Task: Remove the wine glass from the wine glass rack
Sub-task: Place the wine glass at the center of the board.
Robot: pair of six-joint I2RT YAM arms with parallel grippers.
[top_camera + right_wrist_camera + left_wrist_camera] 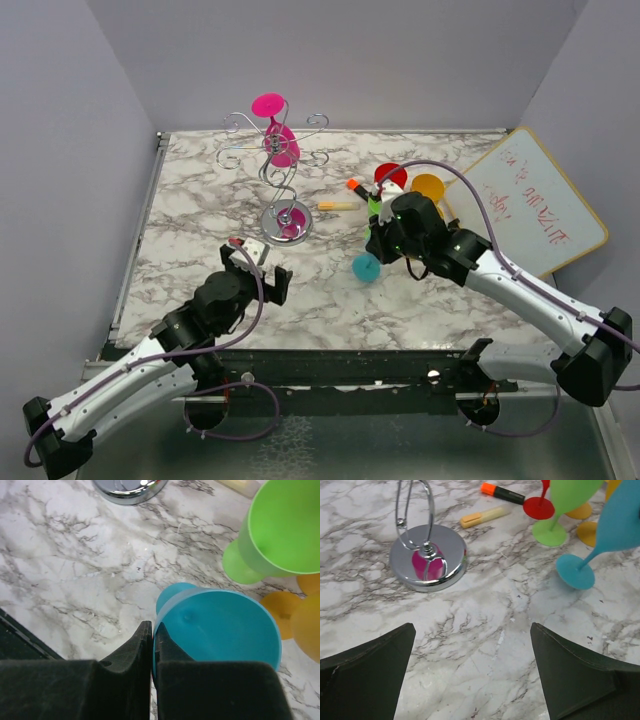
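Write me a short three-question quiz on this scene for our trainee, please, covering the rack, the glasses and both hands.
1. True or false: the pink wine glass hangs on the wine glass rack.
2. Which glass does the right hand grip? A green, B blue, C orange.
3. Fill in: the left hand has its fingers ____, holding nothing.
Key: 1 true; 2 B, the blue wine glass; 3 open.
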